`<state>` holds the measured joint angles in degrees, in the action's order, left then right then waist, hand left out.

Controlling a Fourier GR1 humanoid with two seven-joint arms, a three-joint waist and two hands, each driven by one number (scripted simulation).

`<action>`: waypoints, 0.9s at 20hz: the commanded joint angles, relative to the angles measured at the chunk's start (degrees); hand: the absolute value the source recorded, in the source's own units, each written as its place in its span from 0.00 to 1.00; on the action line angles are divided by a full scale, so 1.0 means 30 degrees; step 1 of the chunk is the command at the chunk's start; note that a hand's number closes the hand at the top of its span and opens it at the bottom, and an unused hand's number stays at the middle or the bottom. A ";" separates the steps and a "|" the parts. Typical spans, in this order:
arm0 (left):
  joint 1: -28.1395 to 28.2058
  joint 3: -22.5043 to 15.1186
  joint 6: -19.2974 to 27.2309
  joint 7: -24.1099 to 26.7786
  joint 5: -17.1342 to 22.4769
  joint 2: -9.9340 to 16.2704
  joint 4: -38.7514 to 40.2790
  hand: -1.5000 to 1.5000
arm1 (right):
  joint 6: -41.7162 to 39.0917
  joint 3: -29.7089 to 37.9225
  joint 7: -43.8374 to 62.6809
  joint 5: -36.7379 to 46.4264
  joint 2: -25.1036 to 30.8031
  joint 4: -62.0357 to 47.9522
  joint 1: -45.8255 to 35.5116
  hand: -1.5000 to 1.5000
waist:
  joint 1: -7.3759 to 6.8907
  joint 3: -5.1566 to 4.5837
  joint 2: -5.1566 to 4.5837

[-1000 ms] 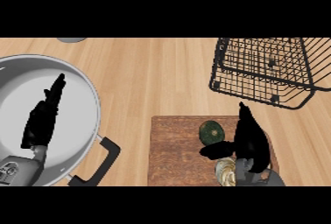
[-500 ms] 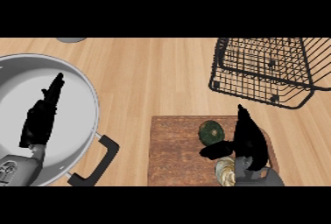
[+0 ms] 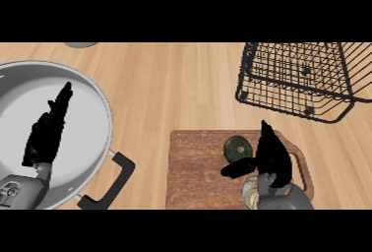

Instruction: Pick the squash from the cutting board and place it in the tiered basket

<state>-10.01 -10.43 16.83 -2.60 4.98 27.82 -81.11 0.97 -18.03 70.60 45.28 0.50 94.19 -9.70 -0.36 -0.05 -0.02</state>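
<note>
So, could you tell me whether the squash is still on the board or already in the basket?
On the board: the squash lies on the board beside the right hand, outside the basket.

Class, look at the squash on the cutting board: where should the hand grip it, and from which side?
Grip the squash across its round body, coming from above and its right, where the right hand already hangs. It lies low on the board, so only its top and sides are free.

Light wooden counter [image 3: 174,83]
</note>
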 commanded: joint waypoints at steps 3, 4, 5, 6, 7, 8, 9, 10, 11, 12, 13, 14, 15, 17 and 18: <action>0.1044 0.0070 -0.0069 0.0711 -0.0421 -0.0204 -0.0301 0.50 | 0.1310 0.0063 0.4217 -0.1101 -0.0158 -0.1959 -0.2008 0.00 | -0.0156 0.0008 -0.0014; 0.0532 0.0411 -0.0504 0.0172 -0.0099 0.0118 -0.0474 0.50 | 0.1861 -0.0318 0.3541 -0.0998 -0.0158 -0.2201 -0.1097 0.00 | -0.0064 0.0014 -0.0004; -0.0147 0.0348 -0.0170 0.0380 -0.0302 -0.0466 0.0461 0.50 | 0.1850 -0.0650 0.4515 -0.1449 -0.0158 -0.1879 -0.1754 0.00 | 0.0033 0.0004 -0.0027; 0.0949 -0.0325 -0.0007 -0.0251 -0.0685 -0.0403 -0.1322 0.50 | 0.1903 0.0215 0.3683 -0.1677 -0.0158 -0.2567 -0.2039 0.00 | -0.0155 0.0021 0.0015; -0.0227 0.0741 -0.0801 0.0066 0.0032 -0.0073 0.0361 0.50 | 0.2373 -0.0247 0.3607 -0.1750 -0.0157 -0.2909 -0.2239 0.00 | -0.0008 0.0009 -0.0036; -0.0617 0.0483 -0.0318 -0.0935 -0.0341 -0.0078 -0.0702 0.50 | 0.2481 0.0022 0.3244 -0.1956 -0.0157 -0.3442 -0.2097 0.00 | -0.0051 0.0022 -0.0017; 0.0018 0.0499 -0.0402 -0.0180 -0.0456 -0.0127 -0.0340 0.50 | 0.2722 0.0425 0.2520 -0.2394 -0.0157 -0.3942 -0.2001 0.00 | -0.0069 0.0019 -0.0030; 0.0474 0.0200 -0.0277 -0.0458 -0.0502 -0.0407 -0.1085 0.50 | 0.2259 -0.0606 0.3582 -0.3108 -0.0158 -0.3217 -0.2003 1.00 | -0.0110 0.0018 0.0020; -0.0054 0.0358 -0.0260 -0.0296 -0.0555 -0.0532 -0.0459 0.50 | 0.1505 -0.0063 0.2855 -0.4064 -0.0157 -0.4459 -0.2783 1.00 | -0.0121 0.0017 -0.0040; -0.0564 0.0479 -0.0321 -0.0116 -0.0745 -0.0687 0.0556 0.50 | 0.0973 -0.0552 0.1589 -0.4460 -0.0154 -0.4872 -0.2488 1.00 | 0.0000 0.0014 -0.0059; 0.0230 0.0483 -0.0419 0.0173 -0.0753 -0.0641 0.0055 0.50 | 0.0563 -0.1754 0.1737 -0.3872 -0.0150 -0.4739 -0.2766 1.00 | -0.0083 0.0011 -0.0017; 0.0167 0.1128 -0.1372 -0.0241 0.0119 0.0017 -0.0360 0.50 | 0.0302 -0.1976 0.1599 -0.2595 -0.0146 -0.4926 -0.2633 1.00 | -0.0078 0.0008 0.0005; 0.0586 0.0817 -0.0910 0.0652 -0.0599 -0.0406 0.0194 0.50 | -0.0812 -0.0700 0.0648 -0.2249 0.0508 -0.5126 -0.2803 1.00 | 0.0024 0.0006 -0.0005; 0.0133 0.1060 -0.0608 0.0822 -0.0918 -0.0964 0.0776 0.50 | -0.0067 -0.1345 0.1133 -0.1838 -0.0136 -0.4534 -0.2265 1.00 | 0.0123 0.0007 0.0006; 0.0878 0.0238 -0.0044 -0.0184 -0.1541 -0.1197 -0.0942 0.50 | -0.0286 -0.0854 0.1643 -0.2018 -0.0136 -0.4170 -0.2646 1.00 | 0.0049 0.0014 0.0039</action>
<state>-8.91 -8.72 15.72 -2.48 2.46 25.59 -81.51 2.66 -20.41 66.54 39.39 1.75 81.48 -16.66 -0.09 -0.49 0.39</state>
